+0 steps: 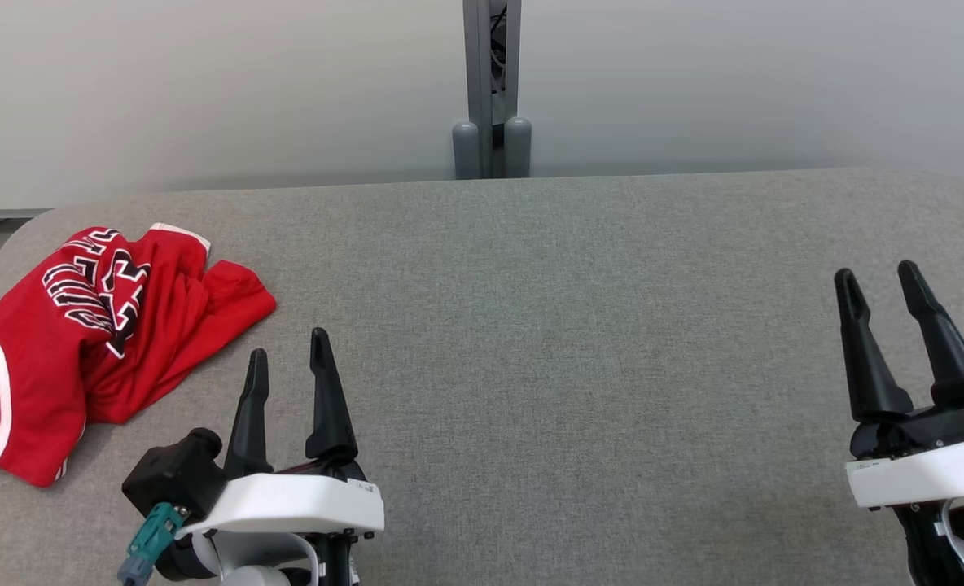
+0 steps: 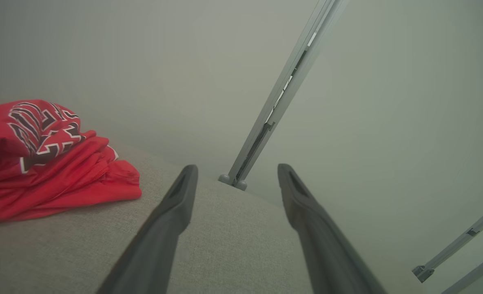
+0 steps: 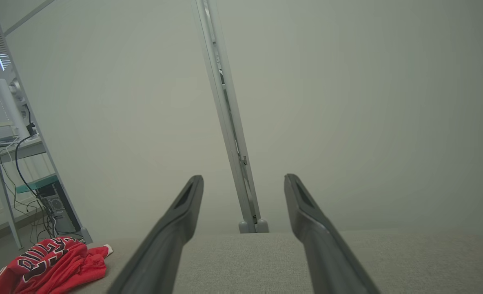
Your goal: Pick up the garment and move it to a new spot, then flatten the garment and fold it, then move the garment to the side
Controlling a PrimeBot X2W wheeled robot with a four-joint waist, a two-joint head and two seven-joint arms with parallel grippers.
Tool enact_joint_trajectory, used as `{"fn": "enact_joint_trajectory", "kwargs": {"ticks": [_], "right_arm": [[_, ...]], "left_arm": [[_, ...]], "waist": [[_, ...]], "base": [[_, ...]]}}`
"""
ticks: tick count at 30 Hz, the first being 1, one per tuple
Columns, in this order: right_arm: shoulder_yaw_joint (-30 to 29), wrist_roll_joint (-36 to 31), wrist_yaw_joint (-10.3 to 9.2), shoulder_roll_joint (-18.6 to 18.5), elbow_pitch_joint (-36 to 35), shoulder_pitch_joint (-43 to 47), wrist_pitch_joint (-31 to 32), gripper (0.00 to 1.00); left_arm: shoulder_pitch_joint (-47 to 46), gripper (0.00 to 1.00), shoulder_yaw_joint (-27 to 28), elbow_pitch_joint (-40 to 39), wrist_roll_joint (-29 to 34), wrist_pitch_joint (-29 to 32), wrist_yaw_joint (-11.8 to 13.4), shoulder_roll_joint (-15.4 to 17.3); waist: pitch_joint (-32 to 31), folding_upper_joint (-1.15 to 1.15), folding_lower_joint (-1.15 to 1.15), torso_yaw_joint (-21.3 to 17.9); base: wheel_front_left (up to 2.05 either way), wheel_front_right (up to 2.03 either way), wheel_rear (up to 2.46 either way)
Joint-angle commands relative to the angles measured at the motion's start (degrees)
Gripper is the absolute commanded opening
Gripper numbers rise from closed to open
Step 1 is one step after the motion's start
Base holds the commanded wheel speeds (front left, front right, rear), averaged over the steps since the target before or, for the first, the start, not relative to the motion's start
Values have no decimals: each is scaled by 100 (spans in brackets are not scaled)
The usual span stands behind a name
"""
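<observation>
Grey table (image 1: 580, 325) with a red garment (image 1: 99, 350) crumpled at its left edge, long axis slanting near-left to far-right. Left gripper (image 1: 288, 343) hovers just right of it, right gripper (image 1: 877, 272) far right — both wide open, empty.

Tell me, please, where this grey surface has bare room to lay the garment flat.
The widest bare stretch of the grey surface lies between the left tool and the right tool, back to the far edge by the post. The left end is crowded: the crumpled red garment covers it, close beside the left tool.
</observation>
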Motion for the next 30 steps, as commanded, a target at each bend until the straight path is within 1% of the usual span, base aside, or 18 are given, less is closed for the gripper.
{"fn": "enact_joint_trajectory", "kwargs": {"ticks": [1,4,7,13,18,23,30], "right_arm": [[32,-38,22,-61,-38,2,-84,100],[22,111,23,-9,43,19,-133,100],[50,39,23,-60,92,13,-169,100],[343,-65,23,-179,318,24,-275,100],[581,15,24,-223,510,10,-351,100],[716,-56,24,-289,565,-26,-431,100],[777,-115,20,-306,534,-24,-535,100]], "left_arm": [[26,100,5,-36,122,-48,38,18],[29,100,27,-45,213,-75,40,20],[40,100,47,-53,277,-94,75,20],[102,100,122,-56,435,-145,284,22],[202,100,173,-15,524,-188,452,23],[248,100,200,15,591,-221,580,25],[314,100,175,100,745,-275,611,27]], "waist": [[7,0,0,10],[13,0,0,26],[14,0,0,33],[13,0,0,59],[37,0,0,101],[90,0,0,168],[125,0,0,266]], "base": [[0,0,0],[0,0,0],[0,0,0],[0,0,0],[0,0,0],[0,0,0],[0,0,0]]}}
